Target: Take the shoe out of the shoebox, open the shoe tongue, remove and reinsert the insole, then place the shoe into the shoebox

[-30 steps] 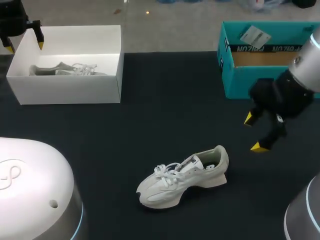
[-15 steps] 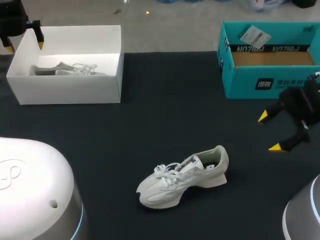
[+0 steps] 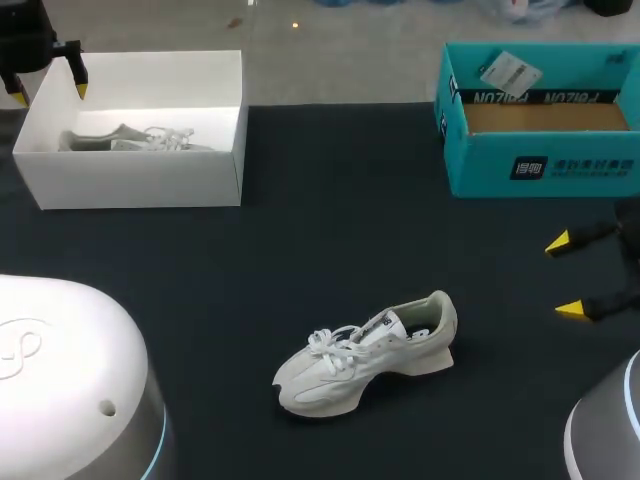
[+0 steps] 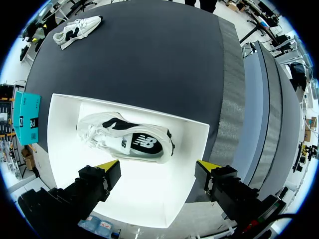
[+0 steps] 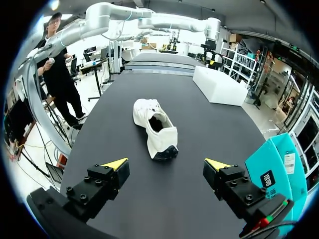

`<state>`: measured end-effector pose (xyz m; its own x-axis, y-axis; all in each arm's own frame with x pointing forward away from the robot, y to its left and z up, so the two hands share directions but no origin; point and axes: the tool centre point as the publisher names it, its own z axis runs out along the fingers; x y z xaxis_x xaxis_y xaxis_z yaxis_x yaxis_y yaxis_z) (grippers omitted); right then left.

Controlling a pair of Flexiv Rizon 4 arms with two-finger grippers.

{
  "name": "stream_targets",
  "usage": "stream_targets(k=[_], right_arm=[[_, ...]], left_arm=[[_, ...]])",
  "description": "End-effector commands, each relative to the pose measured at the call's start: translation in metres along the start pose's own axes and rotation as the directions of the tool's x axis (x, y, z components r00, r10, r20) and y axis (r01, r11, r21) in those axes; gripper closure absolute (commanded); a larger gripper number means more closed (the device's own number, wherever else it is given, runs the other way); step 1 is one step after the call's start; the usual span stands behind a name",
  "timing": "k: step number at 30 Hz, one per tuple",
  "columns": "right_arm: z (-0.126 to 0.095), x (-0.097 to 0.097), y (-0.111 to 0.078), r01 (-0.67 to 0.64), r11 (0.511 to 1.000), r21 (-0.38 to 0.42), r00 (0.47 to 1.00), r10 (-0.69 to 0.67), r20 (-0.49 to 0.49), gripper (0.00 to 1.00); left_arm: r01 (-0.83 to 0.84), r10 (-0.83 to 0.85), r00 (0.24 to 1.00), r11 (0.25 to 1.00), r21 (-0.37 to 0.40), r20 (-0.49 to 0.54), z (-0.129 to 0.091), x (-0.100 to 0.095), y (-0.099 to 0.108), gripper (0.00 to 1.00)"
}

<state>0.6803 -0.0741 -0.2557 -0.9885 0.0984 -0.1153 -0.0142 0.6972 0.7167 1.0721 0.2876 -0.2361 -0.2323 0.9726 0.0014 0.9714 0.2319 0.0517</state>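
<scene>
Wide dark table [image 3: 340,180], and everything reads off the shoe [image 3: 365,355] out on its open middle. Biggest piece first: the white shoebox [image 3: 140,185], well apart from the shoe, off beyond its toe on the left arm's side, lid off, with a second shoe [image 3: 130,138] sitting upright within. Next, the teal box [image 3: 480,170], well beyond the shoe's heel on the right arm's side, open on top.

Now the shoe itself: a pale trainer upright on its sole, opening facing up, laces across the front. Its long axis runs slantwise across the table, toe toward the left arm's side, heel toward the right. From the right wrist, the shoe [image 5: 155,129] sits ahead of the fingers, heel end nearest them, toe pointing away.

The right tool [image 3: 565,277] hangs off the heel side, apart from the shoe, yellow tips spread wide, nothing between them. The left tool [image 3: 50,94] is far from the shoe, over the shoebox's far corner, fingers likewise spread and gripping nothing.
</scene>
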Motion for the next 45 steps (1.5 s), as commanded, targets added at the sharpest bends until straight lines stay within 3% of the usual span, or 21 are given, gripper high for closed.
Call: stream_targets(k=[1,27,45], right_arm=[[0.001,0.004,0.0,0.0,1.0,0.001,1.0,0.0,0.027,0.0],[0.001,0.004,0.0,0.0,1.0,0.001,1.0,0.0,0.027,0.0],[0.078,-0.022,-0.032,0.024,0.993,-0.112,0.987,-0.041,-0.152,0.0]], left_arm=[[-0.001,0.001,1.0,1.0,0.001,-0.001,-0.001,0.001,0.0,0.0],[-0.001,0.001,1.0,1.0,0.001,-0.001,-0.001,0.001,0.0,0.0],[-0.001,0.001,1.0,1.0,0.001,-0.001,-0.001,0.001,0.0,0.0]])
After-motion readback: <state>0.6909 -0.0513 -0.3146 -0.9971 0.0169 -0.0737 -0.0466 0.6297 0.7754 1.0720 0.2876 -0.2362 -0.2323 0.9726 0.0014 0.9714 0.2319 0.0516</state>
